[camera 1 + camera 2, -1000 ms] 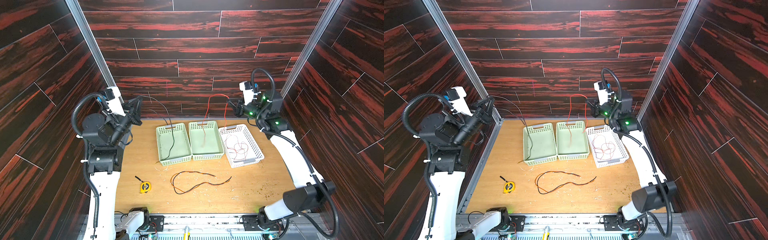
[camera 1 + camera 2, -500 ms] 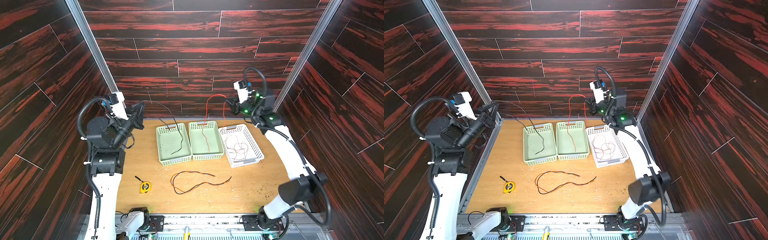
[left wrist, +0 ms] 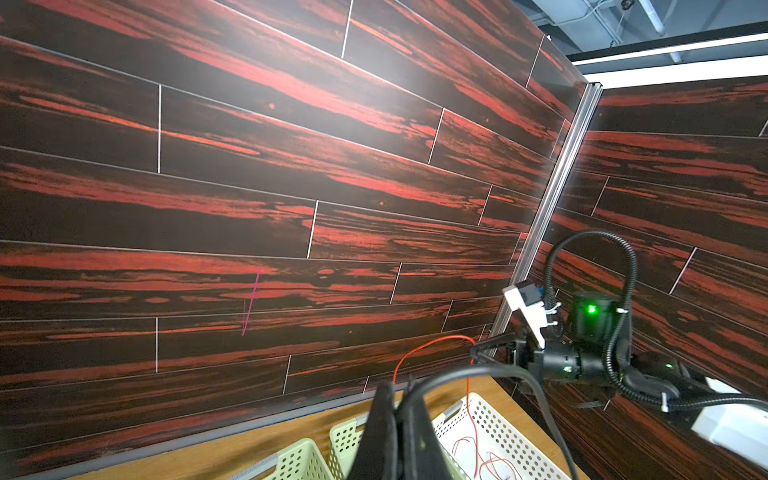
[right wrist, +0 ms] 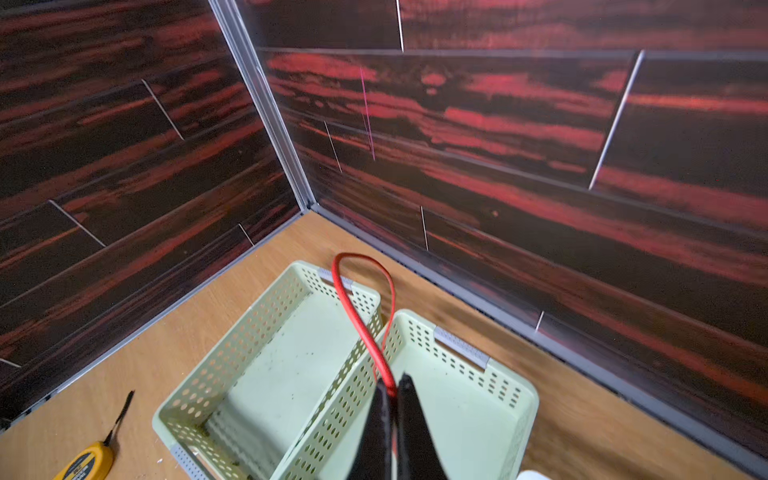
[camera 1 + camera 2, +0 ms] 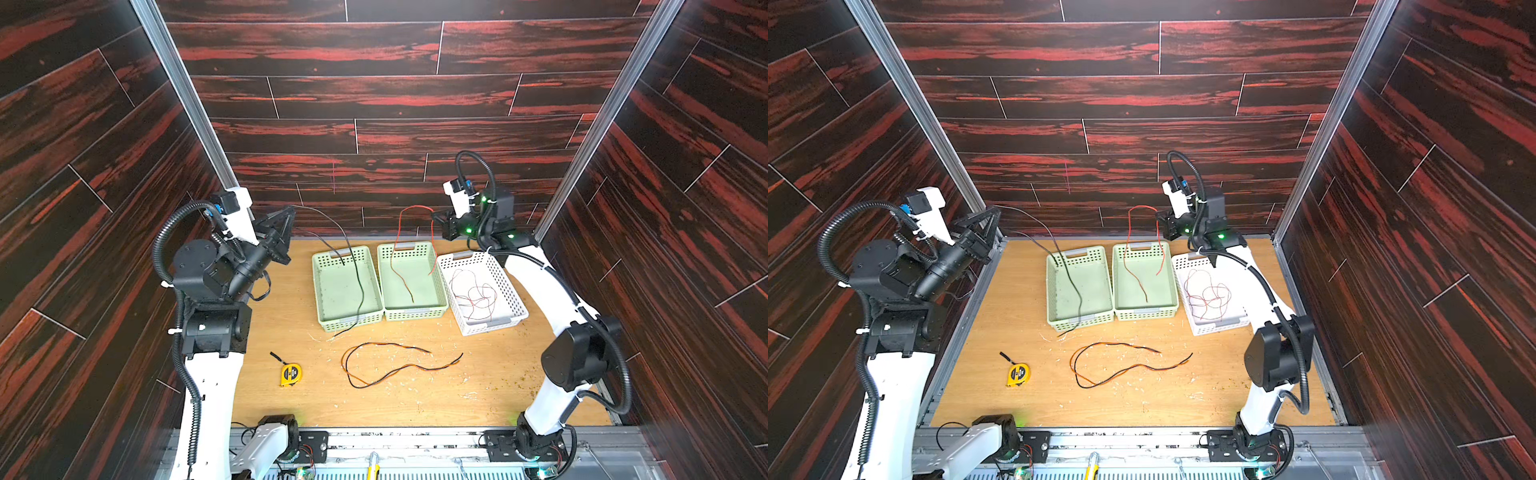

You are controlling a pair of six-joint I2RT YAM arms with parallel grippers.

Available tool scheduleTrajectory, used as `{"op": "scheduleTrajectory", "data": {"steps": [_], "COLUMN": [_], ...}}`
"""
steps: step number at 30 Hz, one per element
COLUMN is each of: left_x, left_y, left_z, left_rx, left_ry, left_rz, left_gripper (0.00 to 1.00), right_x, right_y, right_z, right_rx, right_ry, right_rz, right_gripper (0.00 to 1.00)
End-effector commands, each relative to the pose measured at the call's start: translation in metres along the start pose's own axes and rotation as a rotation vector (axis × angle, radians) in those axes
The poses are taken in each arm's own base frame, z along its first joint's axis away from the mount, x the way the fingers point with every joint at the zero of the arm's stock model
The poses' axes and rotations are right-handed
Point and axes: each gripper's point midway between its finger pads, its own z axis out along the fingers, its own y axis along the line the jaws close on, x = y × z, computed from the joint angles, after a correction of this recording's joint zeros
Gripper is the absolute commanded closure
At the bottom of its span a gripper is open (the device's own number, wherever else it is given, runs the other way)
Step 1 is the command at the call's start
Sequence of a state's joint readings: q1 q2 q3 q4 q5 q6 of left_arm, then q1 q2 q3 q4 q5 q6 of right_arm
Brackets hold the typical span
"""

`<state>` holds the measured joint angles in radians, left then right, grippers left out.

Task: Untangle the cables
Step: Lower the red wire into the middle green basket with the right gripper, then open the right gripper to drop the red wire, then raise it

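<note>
Cables droop below both clenched pincers: black cable (image 5: 356, 270) arcs right from the left pincer (image 5: 292, 209) into the left green basket (image 5: 351, 322), red cable (image 5: 397, 241) drops from the right pincer (image 5: 435, 217) into the middle basket (image 5: 415, 313), so lowering's probably next.

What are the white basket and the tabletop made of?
White basket: probably moulded plastic, matte; uniform perforated walls, rounded rim. Tabletop: wood or wood-look laminate, can't tell which; light grain, low sheen.
</note>
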<state>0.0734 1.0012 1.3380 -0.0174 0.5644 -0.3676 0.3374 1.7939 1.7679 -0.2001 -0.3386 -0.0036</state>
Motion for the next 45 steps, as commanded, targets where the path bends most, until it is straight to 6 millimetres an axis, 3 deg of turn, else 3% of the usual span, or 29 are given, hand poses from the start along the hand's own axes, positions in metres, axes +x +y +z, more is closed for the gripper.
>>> {"op": "scheduleTrajectory", "data": {"steps": [1, 11, 21, 25, 36, 45], "left_x": [-0.007, -0.008, -0.008, -0.008, -0.009, -0.010], "left_y": [-0.011, -0.012, -0.016, -0.015, -0.019, -0.020], "left_z": [-0.005, -0.004, -0.004, -0.004, 0.000, 0.000], "left_rx": [0.037, 0.046, 0.053, 0.052, 0.071, 0.069], "left_ry": [-0.031, -0.033, -0.033, -0.034, -0.033, -0.035], "left_rz": [0.016, 0.008, 0.004, 0.004, 0.000, 0.006], "left_gripper": [1.00, 1.00, 1.00, 1.00, 1.00, 1.00], "right_x": [0.019, 0.102, 0.185, 0.205, 0.241, 0.208], "right_y": [-0.003, 0.005, -0.008, -0.011, -0.011, -0.005], "right_z": [0.022, 0.057, 0.081, 0.084, 0.086, 0.071], "right_rx": [0.018, 0.053, 0.114, 0.123, 0.133, 0.133], "right_ry": [0.012, 0.096, 0.205, 0.252, 0.367, 0.301], "right_rz": [0.002, 0.016, 0.053, 0.074, 0.110, 0.070], "right_gripper": [1.00, 1.00, 1.00, 1.00, 1.00, 1.00]}}
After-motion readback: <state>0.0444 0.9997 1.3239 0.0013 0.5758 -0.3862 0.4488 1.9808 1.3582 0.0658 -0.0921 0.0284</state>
